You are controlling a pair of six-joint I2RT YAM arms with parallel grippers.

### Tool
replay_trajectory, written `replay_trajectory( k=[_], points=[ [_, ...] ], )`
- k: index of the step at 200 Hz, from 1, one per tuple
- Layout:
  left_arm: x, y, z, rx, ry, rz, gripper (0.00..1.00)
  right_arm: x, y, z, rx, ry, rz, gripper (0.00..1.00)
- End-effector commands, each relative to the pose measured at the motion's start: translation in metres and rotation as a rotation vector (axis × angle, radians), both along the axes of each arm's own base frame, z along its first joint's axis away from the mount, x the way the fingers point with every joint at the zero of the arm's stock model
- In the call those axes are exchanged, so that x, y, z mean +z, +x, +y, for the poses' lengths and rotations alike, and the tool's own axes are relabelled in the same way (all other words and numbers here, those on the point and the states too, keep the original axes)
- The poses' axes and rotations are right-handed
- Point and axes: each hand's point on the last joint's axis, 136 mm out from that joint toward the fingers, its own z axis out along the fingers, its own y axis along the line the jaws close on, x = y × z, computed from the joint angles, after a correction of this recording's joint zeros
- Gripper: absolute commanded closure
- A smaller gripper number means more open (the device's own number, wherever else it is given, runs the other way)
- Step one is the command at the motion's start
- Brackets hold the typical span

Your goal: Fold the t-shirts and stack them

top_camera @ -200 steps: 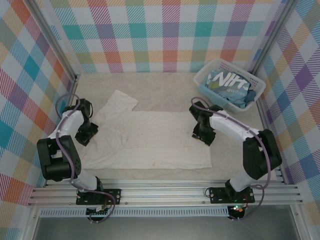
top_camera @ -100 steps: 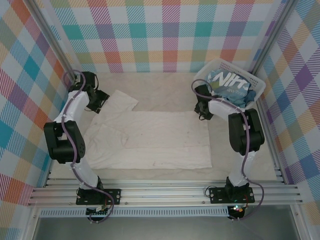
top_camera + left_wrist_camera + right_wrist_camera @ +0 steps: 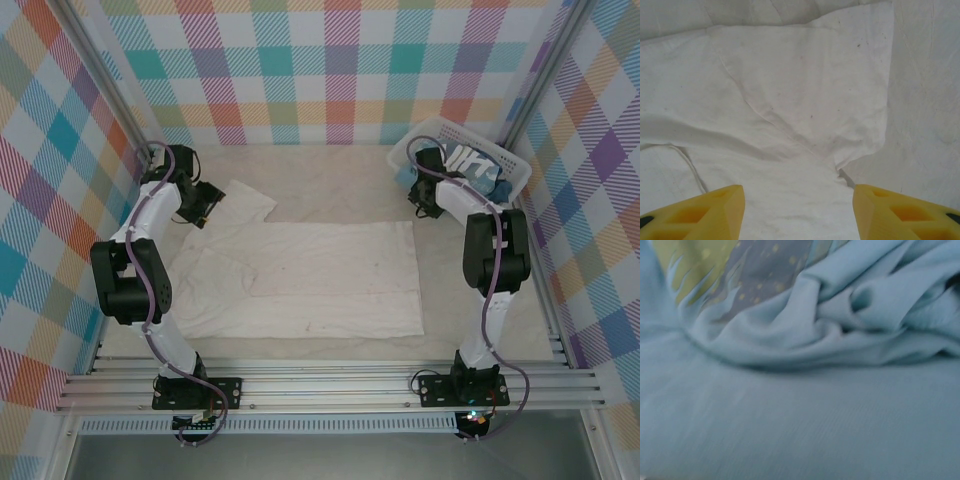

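Note:
The cream-white t-shirt (image 3: 310,275) lies spread flat in the middle of the table, its left sleeve (image 3: 245,200) pointing to the far left. My left gripper (image 3: 207,202) hovers just over that sleeve. In the left wrist view its yellow fingertips (image 3: 715,212) stand apart, open (image 3: 797,212), over the wrinkled sleeve cloth (image 3: 805,95) with nothing held. The light blue t-shirt (image 3: 475,165) sits bunched in the white basket (image 3: 517,166). My right gripper (image 3: 430,172) reaches over the basket's left rim. The right wrist view has blue folds (image 3: 840,325) very close; its fingers are hidden.
The basket stands in the far right corner against the checked wall (image 3: 330,70). Metal frame posts (image 3: 110,90) run along both sides. The beige table cover (image 3: 330,170) is bare behind the white shirt.
Both arms have swung away from the shirt's near sides toward the back. The left gripper now hangs over the left sleeve; the right has gone to the basket's left rim, covering part of the blue shirt's lettering.

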Motion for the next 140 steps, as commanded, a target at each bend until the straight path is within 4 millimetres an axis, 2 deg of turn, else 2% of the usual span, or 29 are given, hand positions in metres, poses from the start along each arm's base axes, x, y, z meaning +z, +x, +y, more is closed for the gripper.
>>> replay_trajectory(
  k=[1, 34, 76, 118, 140],
  points=[
    [0.009, -0.007, -0.007, -0.036, -0.001, -0.007, 0.41, 0.000, 0.006, -0.007, 0.037, -0.001, 0.020, 0.61],
    [0.008, -0.008, -0.008, -0.045, -0.003, -0.004, 0.41, 0.004, 0.017, -0.014, 0.048, 0.030, 0.009, 0.59],
    [0.007, -0.012, -0.009, -0.072, 0.008, 0.002, 0.40, 0.013, 0.034, -0.006, 0.100, 0.124, -0.028, 0.53],
    [-0.003, -0.018, -0.010, -0.087, 0.009, 0.026, 0.40, 0.020, 0.044, -0.021, 0.084, 0.189, -0.038, 0.50],
    [-0.006, -0.017, -0.011, -0.090, 0.004, 0.031, 0.40, 0.022, 0.054, -0.019, 0.102, 0.213, -0.034, 0.49]
  ],
)
